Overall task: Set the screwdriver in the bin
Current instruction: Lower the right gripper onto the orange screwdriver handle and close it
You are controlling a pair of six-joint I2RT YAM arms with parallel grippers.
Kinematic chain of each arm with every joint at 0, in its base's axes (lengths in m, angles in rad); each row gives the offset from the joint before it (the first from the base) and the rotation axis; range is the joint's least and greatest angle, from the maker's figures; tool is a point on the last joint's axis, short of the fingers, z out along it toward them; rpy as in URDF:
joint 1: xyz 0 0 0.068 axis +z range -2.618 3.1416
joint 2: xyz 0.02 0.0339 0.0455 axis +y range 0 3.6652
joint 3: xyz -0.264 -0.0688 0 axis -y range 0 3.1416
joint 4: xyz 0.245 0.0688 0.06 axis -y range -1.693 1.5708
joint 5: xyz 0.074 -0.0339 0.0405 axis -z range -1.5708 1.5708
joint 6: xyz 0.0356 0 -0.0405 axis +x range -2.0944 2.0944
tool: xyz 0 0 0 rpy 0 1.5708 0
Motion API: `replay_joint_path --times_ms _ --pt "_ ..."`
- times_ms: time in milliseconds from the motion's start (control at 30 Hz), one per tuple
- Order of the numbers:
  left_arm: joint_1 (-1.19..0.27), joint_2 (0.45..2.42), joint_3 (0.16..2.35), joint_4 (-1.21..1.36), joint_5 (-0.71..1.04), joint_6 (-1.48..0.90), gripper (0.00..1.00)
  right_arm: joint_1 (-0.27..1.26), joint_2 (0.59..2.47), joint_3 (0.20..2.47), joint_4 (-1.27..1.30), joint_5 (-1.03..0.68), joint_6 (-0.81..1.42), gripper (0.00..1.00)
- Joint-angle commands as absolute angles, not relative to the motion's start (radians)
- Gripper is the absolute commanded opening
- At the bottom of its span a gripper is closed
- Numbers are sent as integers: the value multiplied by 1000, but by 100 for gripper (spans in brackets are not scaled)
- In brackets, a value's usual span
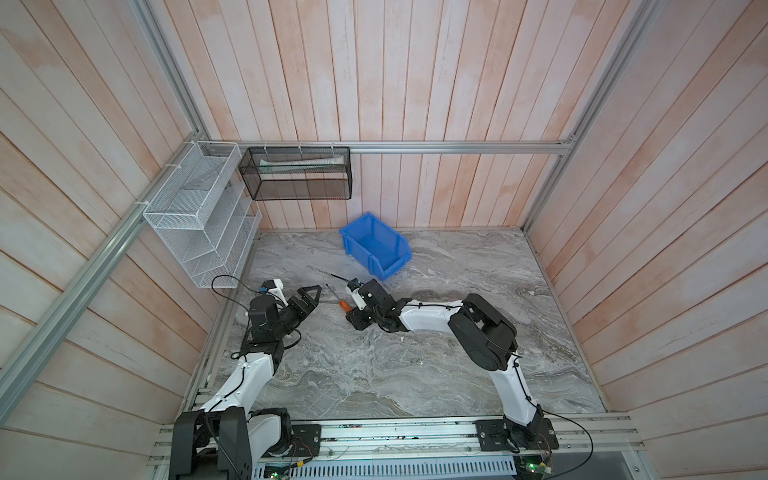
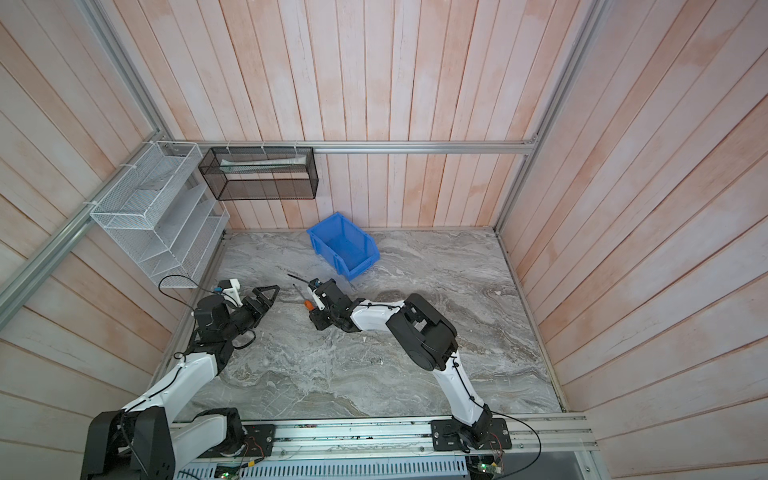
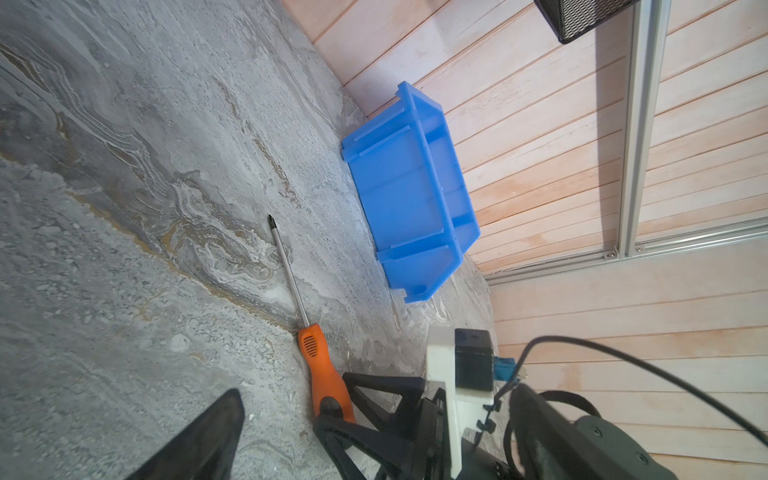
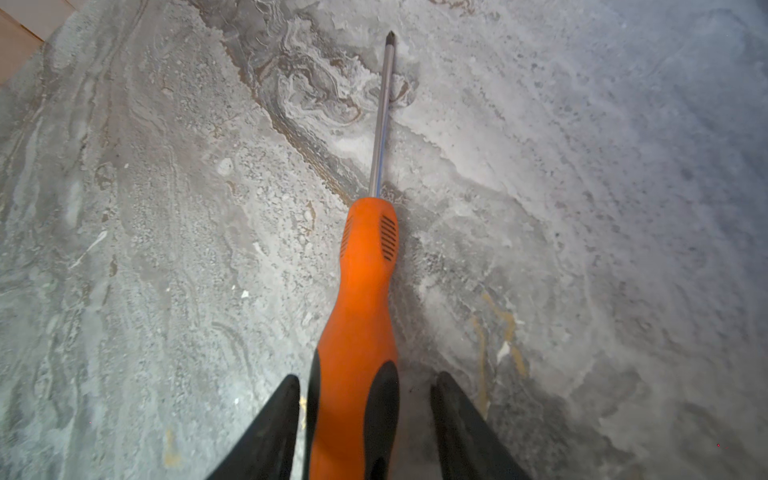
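Grey marbled desk (image 1: 374,374), plank walls on three sides. Screwdriver (image 4: 361,291) lay flat on the desk, not yet in the bin (image 1: 376,245), which stood empty further back near the rear wall. Right claw (image 4: 368,376) sat astride the black butt end of the handle, fingers either side with a gap showing on at least one side: open, nothing gripped yet. Left claw (image 1: 312,296) was spread wide and empty, just beside the shaft. Risks, as judged: one finger meeting the round handle first could roll or skid it out of line. A hold this far back would leave the long shaft hanging forward, so it might pivot or droop in the lift. A drooping tip could catch the bin's rim, or shove the light bin along the desk. Path from screwdriver to bin looked clear. Only the left claw was close enough to foul a swing. White wire rack (image 1: 195,224) and black mesh basket (image 1: 297,174) hung on the walls, close together.
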State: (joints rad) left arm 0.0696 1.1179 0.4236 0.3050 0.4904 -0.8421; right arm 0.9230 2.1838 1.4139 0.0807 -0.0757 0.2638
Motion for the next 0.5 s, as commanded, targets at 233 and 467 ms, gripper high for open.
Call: replay_joint_path --times_ms 233,467 --pt "76 1062 435 299 463 -813 100 939 2227 1448 12 -3 263 30" --pt "77 1028 444 307 455 -813 100 939 2166 1400 22 32 216 10"
